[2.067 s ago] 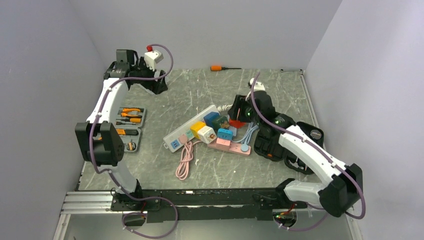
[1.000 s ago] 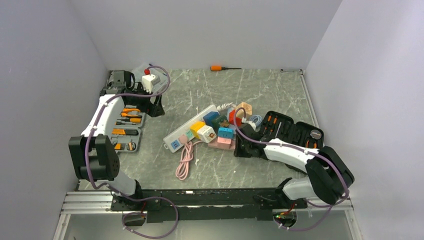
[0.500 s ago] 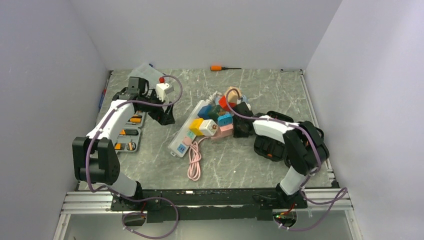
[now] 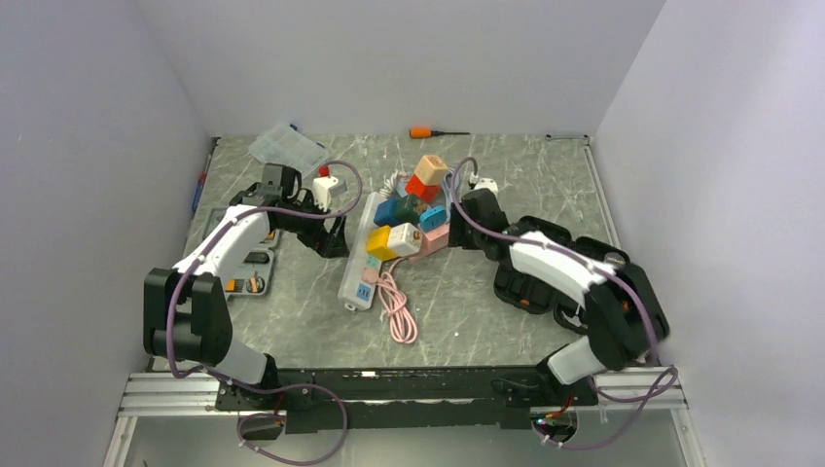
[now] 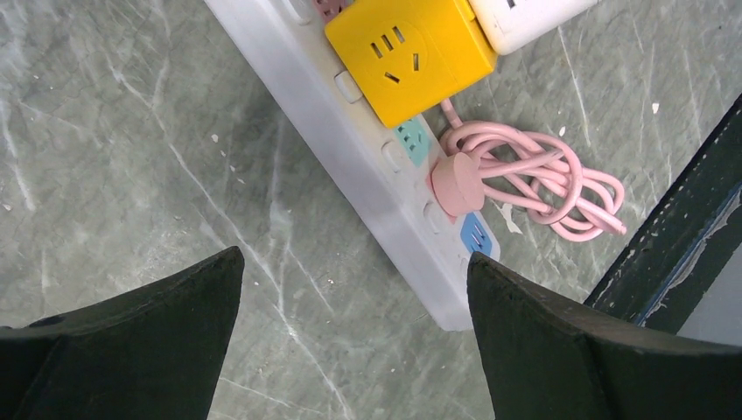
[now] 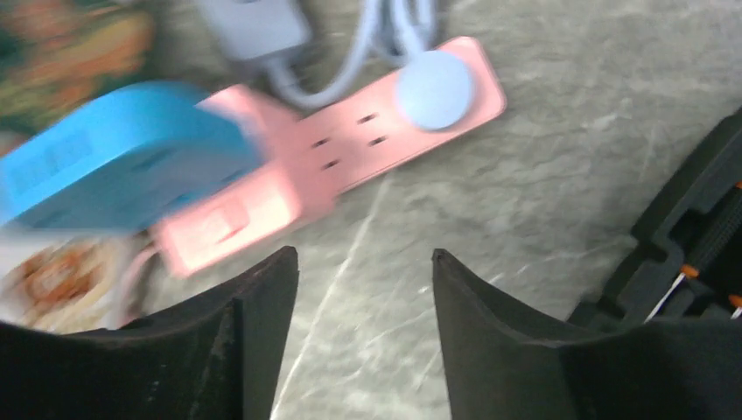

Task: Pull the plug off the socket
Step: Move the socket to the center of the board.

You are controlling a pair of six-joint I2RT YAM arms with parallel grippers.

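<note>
Left gripper [image 5: 354, 262]: jaws spread wide, empty, over the table [image 5: 131, 131] beside the white power strip [image 5: 337, 149]. Pink plug [image 5: 457, 182] seated in that strip, centre-right; yellow cube adapter [image 5: 407, 54] at top. Right gripper [image 6: 359, 258]: jaws parted, empty. Pink power strip [image 6: 367, 149] carrying pale-blue plug [image 6: 433, 87], upper frame.

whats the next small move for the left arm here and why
Probably shift the left gripper forward over the pink plug and lower it around the plug. The plug sits seated in the white power strip, the jaws stand wide open with nothing between them, and the plug lies just ahead of the fingertips, nearer the right finger.
</note>
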